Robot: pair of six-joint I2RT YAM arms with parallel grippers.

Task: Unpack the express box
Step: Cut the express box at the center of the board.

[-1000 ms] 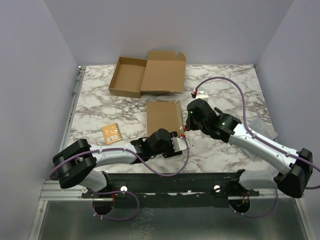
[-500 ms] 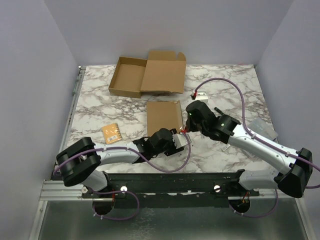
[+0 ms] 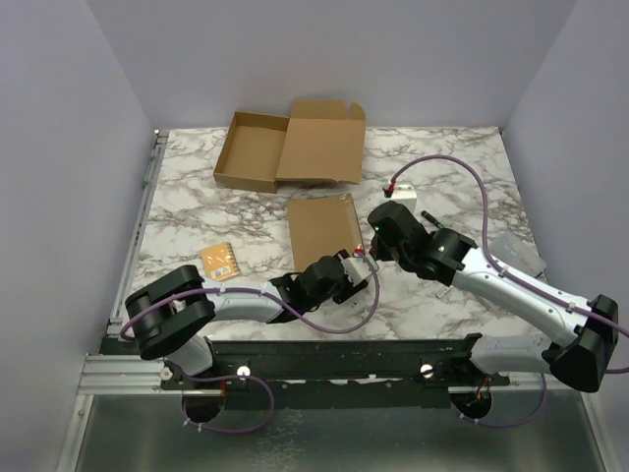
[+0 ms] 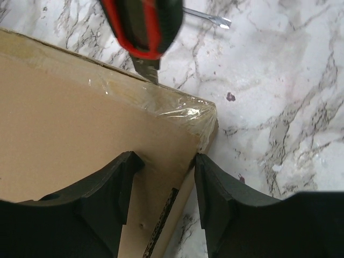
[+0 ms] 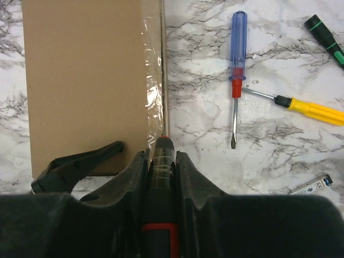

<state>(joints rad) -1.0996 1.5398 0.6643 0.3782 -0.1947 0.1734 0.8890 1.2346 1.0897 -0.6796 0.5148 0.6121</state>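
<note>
Two tools on sealed box: left tool apart, straddling corner to brace; right tool clamped on knife, blade at tape just ahead.

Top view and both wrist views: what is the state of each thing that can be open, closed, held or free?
Taped box: closed, lying flat.
Far box: open, lid folded back, nothing seen inside.
Left gripper: open, at a corner of the taped box.
Right gripper: shut on the red-black tool, blade tip at the taped seam.
Blue screwdriver: lying free.
Yellow screwdriver: lying free.
</note>
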